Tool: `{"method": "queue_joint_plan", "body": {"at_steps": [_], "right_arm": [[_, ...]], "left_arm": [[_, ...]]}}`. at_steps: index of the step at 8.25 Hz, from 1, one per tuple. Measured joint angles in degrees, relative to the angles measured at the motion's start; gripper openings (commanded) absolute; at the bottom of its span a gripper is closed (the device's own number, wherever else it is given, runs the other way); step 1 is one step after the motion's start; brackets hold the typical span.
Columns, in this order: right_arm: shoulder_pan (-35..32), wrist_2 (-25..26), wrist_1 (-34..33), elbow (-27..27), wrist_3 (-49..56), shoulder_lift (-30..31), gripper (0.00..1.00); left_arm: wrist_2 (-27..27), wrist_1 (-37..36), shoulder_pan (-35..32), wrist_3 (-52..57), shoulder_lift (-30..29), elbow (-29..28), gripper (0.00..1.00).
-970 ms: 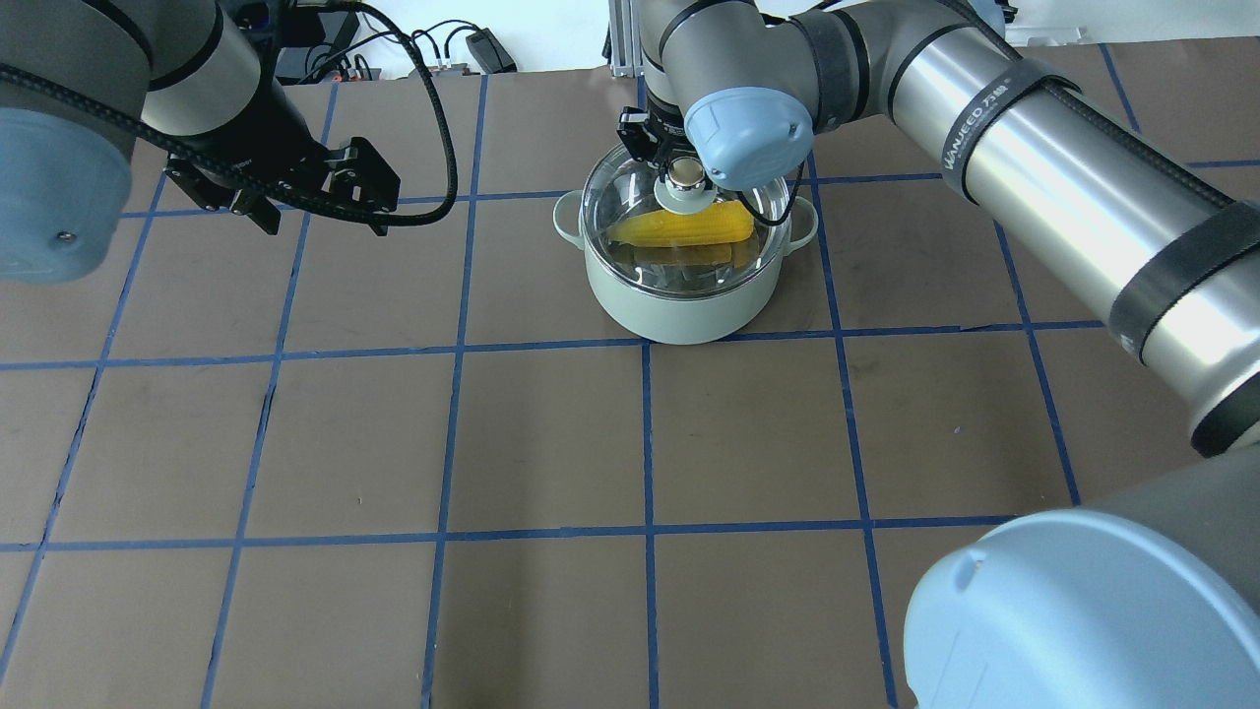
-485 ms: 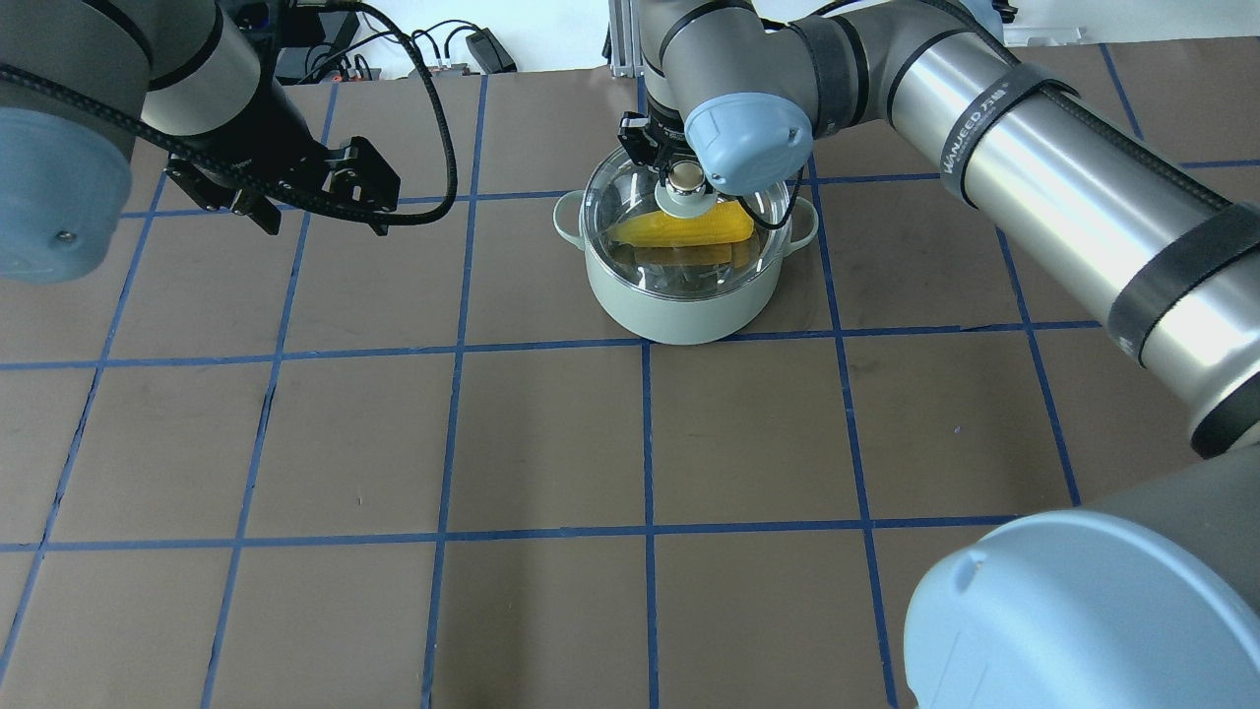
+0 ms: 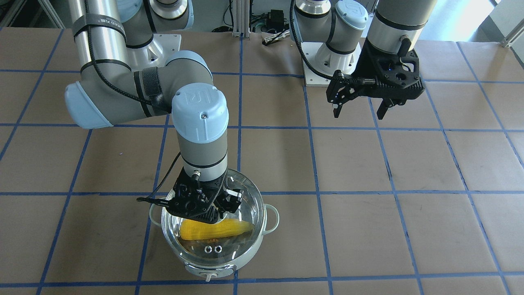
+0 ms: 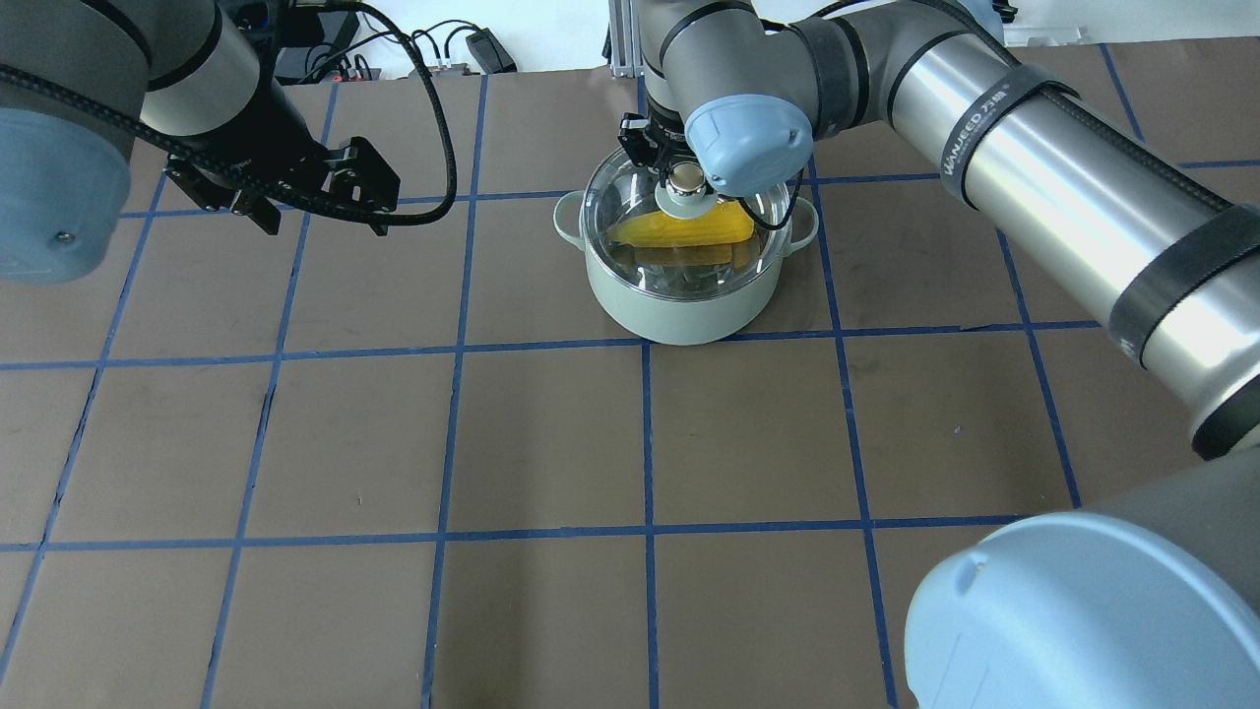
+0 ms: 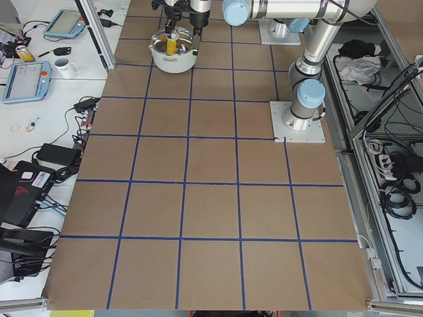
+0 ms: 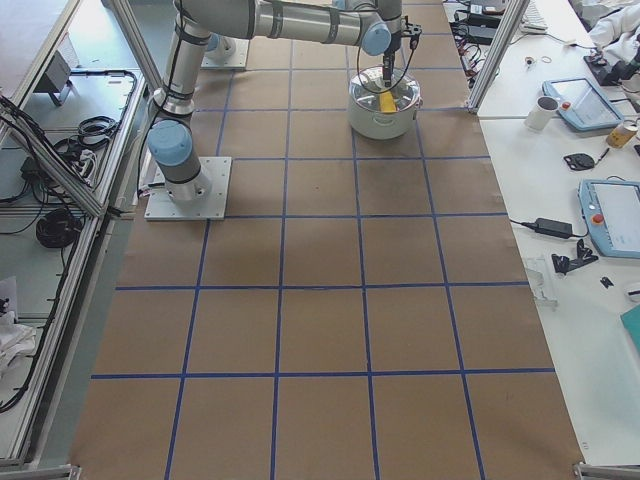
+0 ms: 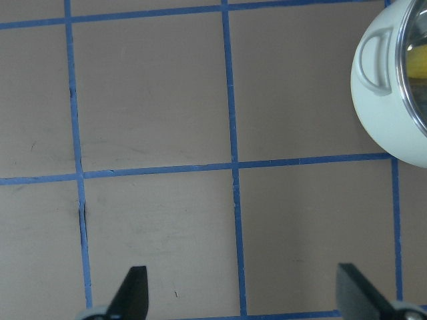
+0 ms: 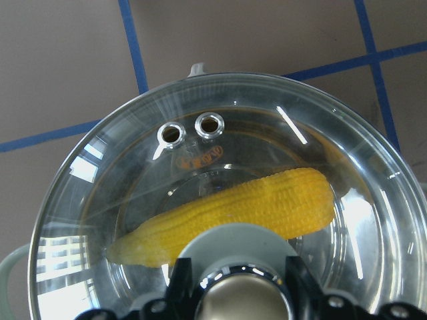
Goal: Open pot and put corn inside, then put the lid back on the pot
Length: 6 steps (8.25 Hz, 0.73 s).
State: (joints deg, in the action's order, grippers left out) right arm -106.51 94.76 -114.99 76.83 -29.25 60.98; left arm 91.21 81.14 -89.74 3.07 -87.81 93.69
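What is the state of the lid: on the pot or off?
On. The lid sits level on the pot, covering the corn seen through the glass. The right claw grips its knob.

One pot (image 4: 679,310), one lid (image 8: 120,173), one corn (image 8: 267,200), and two tools: left tool (image 3: 358,115), right tool (image 8: 238,283).

A black strap (image 4: 987,106) on the right arm (image 4: 1063,187), just right of the pot (image 4: 679,305), carries small print. The blue joint cap (image 3: 199,107) over the pot bears no letters. Orange print (image 8: 202,157) inside the pot is illegible
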Motion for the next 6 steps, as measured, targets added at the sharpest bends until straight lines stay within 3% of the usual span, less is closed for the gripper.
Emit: {"method": "queue_joint_plan", "body": {"at_steps": [3, 6], "right_arm": [[0.48, -0.06, 0.41, 0.20, 1.42, 2.45, 1.00], [4.56, -0.48, 7.83, 4.37, 8.33, 11.86, 1.00]], "left_arm": [[0.01, -0.01, 0.00, 0.00, -0.07, 0.00, 1.00], [0.01, -0.04, 0.00, 0.00, -0.15, 0.02, 1.00]]}}
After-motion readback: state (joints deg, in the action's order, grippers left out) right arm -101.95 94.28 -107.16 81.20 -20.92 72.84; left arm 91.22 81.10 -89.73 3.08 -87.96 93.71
